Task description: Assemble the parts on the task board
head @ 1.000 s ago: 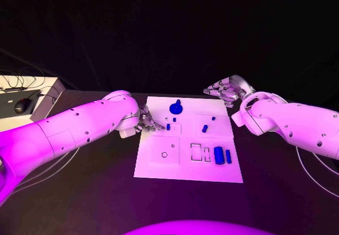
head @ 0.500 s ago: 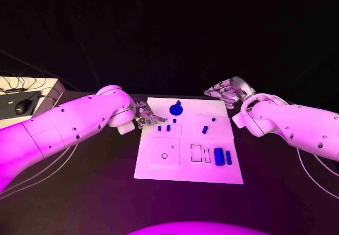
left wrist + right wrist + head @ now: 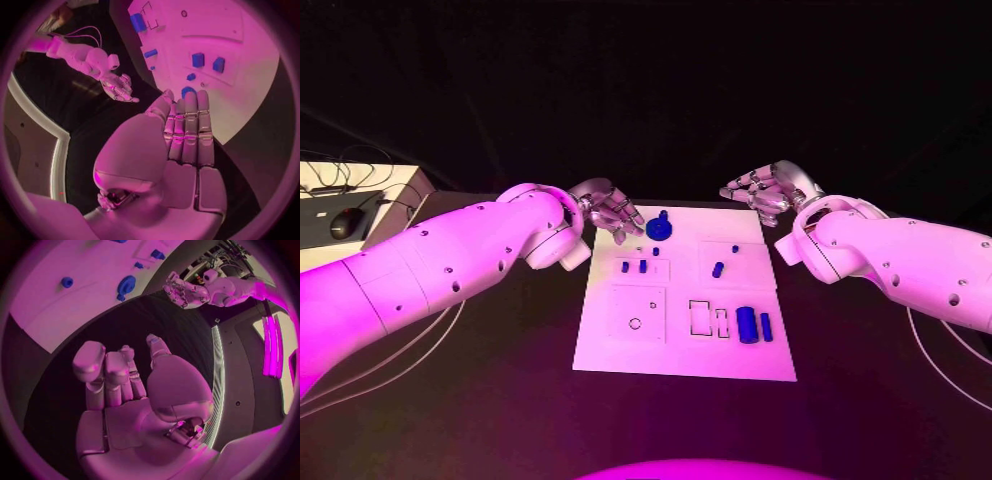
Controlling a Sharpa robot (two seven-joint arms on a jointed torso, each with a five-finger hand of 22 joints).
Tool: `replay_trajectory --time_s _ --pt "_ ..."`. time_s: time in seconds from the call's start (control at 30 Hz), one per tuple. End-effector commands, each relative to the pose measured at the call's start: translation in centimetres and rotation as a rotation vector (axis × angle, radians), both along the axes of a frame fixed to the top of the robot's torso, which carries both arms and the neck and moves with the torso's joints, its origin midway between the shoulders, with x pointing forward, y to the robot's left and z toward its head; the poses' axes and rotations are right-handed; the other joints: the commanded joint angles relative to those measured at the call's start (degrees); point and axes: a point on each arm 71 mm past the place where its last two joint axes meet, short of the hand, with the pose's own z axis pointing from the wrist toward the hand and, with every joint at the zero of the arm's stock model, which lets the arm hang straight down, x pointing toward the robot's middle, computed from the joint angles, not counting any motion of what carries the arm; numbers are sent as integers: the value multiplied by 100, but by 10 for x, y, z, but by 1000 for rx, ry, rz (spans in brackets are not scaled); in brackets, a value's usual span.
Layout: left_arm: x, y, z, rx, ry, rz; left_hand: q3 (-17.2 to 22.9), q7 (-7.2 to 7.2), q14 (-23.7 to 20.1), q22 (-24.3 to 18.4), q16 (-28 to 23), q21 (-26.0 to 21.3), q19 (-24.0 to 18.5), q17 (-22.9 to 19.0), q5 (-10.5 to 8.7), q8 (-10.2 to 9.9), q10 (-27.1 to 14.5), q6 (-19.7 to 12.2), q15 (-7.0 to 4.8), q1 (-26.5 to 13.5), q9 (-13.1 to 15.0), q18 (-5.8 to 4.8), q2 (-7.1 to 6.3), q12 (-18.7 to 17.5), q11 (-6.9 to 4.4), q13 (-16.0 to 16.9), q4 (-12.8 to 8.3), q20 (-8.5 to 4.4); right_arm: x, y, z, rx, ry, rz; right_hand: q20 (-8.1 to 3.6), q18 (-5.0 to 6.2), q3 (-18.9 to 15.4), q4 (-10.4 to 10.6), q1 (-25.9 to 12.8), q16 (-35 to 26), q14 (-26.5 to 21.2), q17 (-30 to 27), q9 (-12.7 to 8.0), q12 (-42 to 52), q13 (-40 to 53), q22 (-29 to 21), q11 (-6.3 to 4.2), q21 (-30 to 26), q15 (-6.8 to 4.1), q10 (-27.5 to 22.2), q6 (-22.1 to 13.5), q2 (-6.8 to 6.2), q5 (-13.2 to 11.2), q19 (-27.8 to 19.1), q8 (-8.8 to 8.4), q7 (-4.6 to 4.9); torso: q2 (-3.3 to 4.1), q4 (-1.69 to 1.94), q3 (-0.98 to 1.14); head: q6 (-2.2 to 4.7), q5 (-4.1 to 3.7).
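The left hand (image 3: 607, 209) hovers at the task board (image 3: 687, 350) far corner, fingers together, empty. The right hand (image 3: 764, 186) has loose fingers, partly hidden.

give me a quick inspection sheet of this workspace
surface: black table, bare around the board
job's things: white task board in the middle; blue parts on it: a large round part at the far end, two small parts side by side, one small part, two long parts near the right edge
clutter: nothing seen
hands: left hand over the board's far left corner, holding nothing; right hand beyond the far right corner, empty
cables: wires on the side unit far left
surroundings: computer mouse on that unit; dark backdrop
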Motion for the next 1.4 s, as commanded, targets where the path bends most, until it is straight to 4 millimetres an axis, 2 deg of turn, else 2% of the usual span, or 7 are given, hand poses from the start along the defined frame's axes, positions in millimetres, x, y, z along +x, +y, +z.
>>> replay_trajectory --time_s 0.03,0.27,0.5,0.73,0.87,1.17,1.4 --pt "-3 -16 10 9 -281 -127 14 -64 103 22 -48 -6 37 -146 14 -269 110 194 -3 -122 -244 15 -142 -298 9 -38 -56 2 1 -1 2 26 -30 5 -26 119 20 -18 51 -147 -65 -110 -9 -145 -198 546 4 -303 -4 -194 -21 37 -20 168 -23 49 4 1 -9 41 -19" --pt "-5 -33 -5 130 -395 -223 9 -148 123 -85 -31 -145 123 -280 0 -728 -64 300 74 -196 -252 45 -367 -1002 164 -50 -84 52 2 -5 5 74 -61 -2 41 266 67 -79 295 -1358 -521 -886 -16 -642 -1114 -489 45 -3396 50 -442 -193 48 -15 -326 129 97 8 0 -9 83 -35" --pt "-4 -46 -15 220 -440 -271 150 -176 90 108 353 -19 187 -269 0 -1302 178 655 69 -166 -243 95 -451 -1617 170 -46 -132 55 5 -7 7 156 -91 -6 182 57 155 -223 662 -2239 -1059 -1568 -40 -1555 -2456 -1416 164 -4402 205 -525 -288 58 -71 -767 199 180 25 -19 3 119 -30" --pt "0 -51 -20 300 -459 -264 291 -176 202 691 1364 577 346 120 7 -1454 574 965 -35 -266 -241 158 -508 -1685 54 -38 -118 -44 6 -6 10 219 -115 1 475 -90 286 -345 854 -4190 -1388 -2776 -77 -2711 -3918 -2847 418 -4555 496 -827 -476 132 -29 -1755 181 292 52 -29 -7 132 -50" --pt "1 -55 -24 339 -439 -276 384 -173 110 813 1452 643 253 83 6 -1460 431 1024 19 -303 -243 173 -553 -1875 130 -39 -87 -10 7 -5 11 242 -130 12 770 -51 424 -391 854 -5676 -1250 -3995 -89 -3857 -5650 -4479 568 -4545 726 -389 -477 97 -5 -2194 77 339 42 -14 -3 132 -47" --pt "4 -60 -31 400 -407 -287 655 -133 76 969 1642 698 213 -256 3 -1465 405 908 63 -290 -245 283 -697 -2304 201 -51 17 92 7 -2 16 285 -201 16 918 -27 1142 -536 844 -5975 -1438 -4990 -95 -4820 -5648 -6152 598 -4523 856 -35 -100 -54 0 -2238 -350 327 43 -28 -5 116 -46" --pt "7 -58 -35 416 -397 -279 794 -107 56 1134 1907 803 220 -404 13 -1468 511 894 57 -294 -245 314 -728 -2396 187 -49 43 95 8 -3 16 306 -203 9 901 -47 1480 -526 756 -5972 -1449 -5004 -97 -4999 -5650 -6667 628 -4487 867 53 -92 -156 1 -2128 -351 361 39 -17 8 102 -56"
